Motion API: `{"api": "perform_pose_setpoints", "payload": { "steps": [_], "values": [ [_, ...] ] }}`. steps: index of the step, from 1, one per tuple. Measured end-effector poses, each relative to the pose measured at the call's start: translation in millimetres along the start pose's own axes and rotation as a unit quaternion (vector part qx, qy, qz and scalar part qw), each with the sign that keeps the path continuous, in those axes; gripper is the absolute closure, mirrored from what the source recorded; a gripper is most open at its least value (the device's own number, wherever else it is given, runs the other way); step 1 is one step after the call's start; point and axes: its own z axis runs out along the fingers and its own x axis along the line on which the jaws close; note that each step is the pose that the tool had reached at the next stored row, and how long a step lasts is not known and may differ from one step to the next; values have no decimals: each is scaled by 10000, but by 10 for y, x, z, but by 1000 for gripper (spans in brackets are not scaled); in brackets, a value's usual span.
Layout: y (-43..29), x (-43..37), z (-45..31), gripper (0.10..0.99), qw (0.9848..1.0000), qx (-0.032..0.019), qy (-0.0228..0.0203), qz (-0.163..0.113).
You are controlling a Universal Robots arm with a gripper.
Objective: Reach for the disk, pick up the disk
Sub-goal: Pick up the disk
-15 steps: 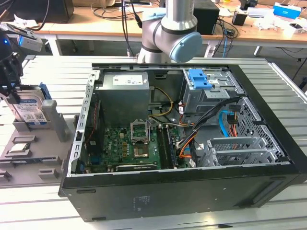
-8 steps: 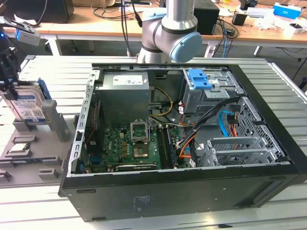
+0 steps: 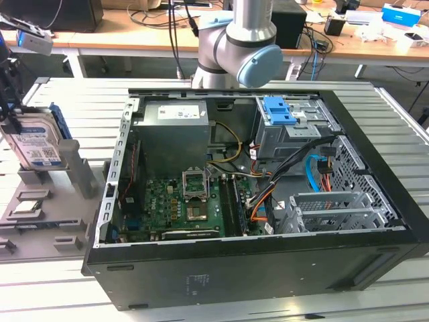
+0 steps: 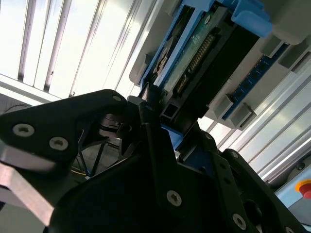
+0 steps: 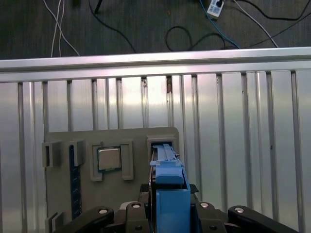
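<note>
As disk [image 3: 37,144] stands upright, tool [image 5: 167,211] astride it

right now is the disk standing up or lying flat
Upright: the disk stands on edge in a slot of the grey holder, its label side vertical.

a slatted aluminium table [image 3: 53,298] is spreading across the exterior view, its ribs catching bright glare. behind it, wooden desks [image 3: 114,38] are carrying tangled cables [image 3: 151,15] and small boxes [image 3: 401,15]. in the first wrist view, dark floor [image 5: 146,24] is lying past the table's edge, with loose cords [image 5: 189,36] and a white power strip [image 5: 214,7] trailing over it.
</note>
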Motion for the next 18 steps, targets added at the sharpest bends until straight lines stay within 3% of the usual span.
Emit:
{"api": "perform_pose_setpoints", "payload": {
  "steps": [4,9,18],
  "values": [
    [-1,2,-99,718,10000,-1,0,0],
    [-2,6,-308,718,10000,0,0,0],
    [-1,12,-569,718,10000,-1,0,0]
  ]
}}
